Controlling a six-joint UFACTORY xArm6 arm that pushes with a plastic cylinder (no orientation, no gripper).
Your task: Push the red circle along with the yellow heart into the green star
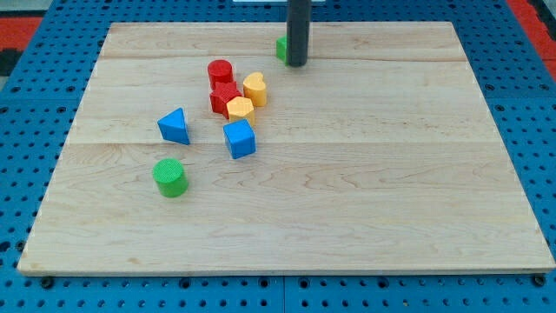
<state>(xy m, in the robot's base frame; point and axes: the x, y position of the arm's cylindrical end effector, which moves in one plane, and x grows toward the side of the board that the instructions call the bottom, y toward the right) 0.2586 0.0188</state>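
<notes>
The red circle (220, 71) lies left of centre near the view's top. The yellow heart (254, 88) sits just to its lower right. A green block (281, 48), mostly hidden behind the rod, lies near the top edge; its shape cannot be made out. My tip (297, 63) rests on the board right beside that green block, on its right, and up and to the right of the yellow heart.
A red star-like block (223, 96) and a yellow hexagon (239, 108) touch below the red circle. A blue triangle (175, 126), a blue cube (239, 138) and a green cylinder (169, 176) lie lower left. The wooden board (365, 209) sits on a blue pegboard.
</notes>
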